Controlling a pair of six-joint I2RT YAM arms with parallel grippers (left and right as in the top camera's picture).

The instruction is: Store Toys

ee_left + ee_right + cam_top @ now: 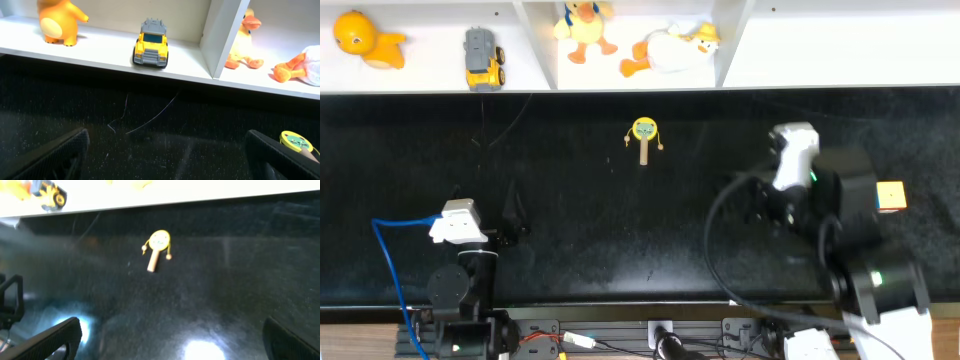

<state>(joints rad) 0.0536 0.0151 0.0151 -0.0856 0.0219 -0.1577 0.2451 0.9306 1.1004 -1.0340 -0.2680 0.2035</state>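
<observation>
Midway along the desk (620, 235), just short of the shelf (420, 85), a rattle (644, 138) is lying, handle pointing near. It is sitting far-left of the right gripper (170, 347), which is gaping wide and probably standing nearer.

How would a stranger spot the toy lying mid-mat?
On the black mat, look near the middle, just short of the white shelf. A small rattle lies there alone. Unlike the ducks and truck on the shelf, it has a round yellow head on a wooden stick.
</observation>
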